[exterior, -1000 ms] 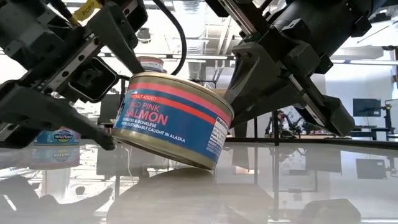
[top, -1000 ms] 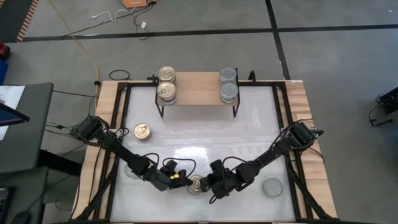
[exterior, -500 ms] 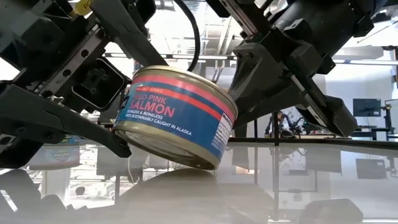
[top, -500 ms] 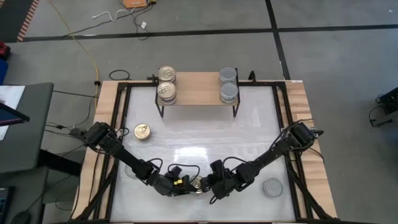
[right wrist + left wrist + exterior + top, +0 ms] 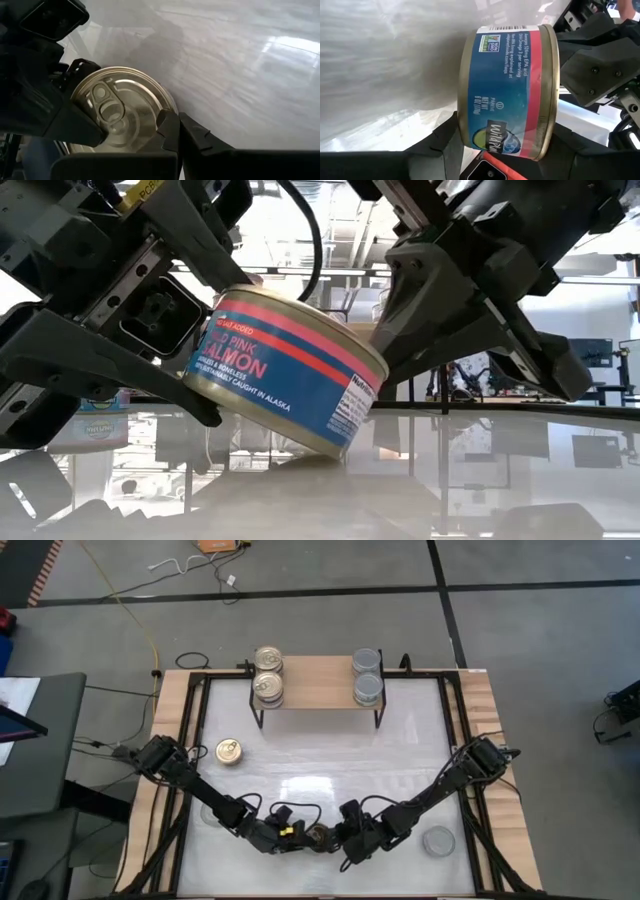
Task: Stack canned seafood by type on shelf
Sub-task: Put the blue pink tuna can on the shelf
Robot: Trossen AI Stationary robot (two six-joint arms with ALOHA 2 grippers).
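Compared to a second ago, the left gripper (image 5: 215, 345) has pushed in along the near edge and now its fingers straddle the salmon can (image 5: 285, 370), one dark finger (image 5: 110, 365) under the label side and the other over the top rim, pinched onto it. In the high view the can (image 5: 318, 836) sits at bottom centre of the frame, right between the left gripper (image 5: 292, 837) and the right gripper (image 5: 345, 840). The right gripper's fingers (image 5: 172, 127) are pressed together, tips against the can's rim next to the gold pull-tab lid (image 5: 117, 112).

Surface is the glossy white tabletop (image 5: 330, 755). The wooden shelf (image 5: 318, 685) sits at upper centre, with gold-lidded cans (image 5: 267, 675) stacked at its left end and silver-lidded cans (image 5: 367, 677) at its right end. One loose gold-lidded can (image 5: 229, 751) sits at centre-left, and a silver-lidded one (image 5: 437, 840) at lower right. Grey floor and a yellow cable (image 5: 140, 615) beyond.

Low view shows the salmon can tilted, left side lifted, lower right edge on the table, lid facing up and right.
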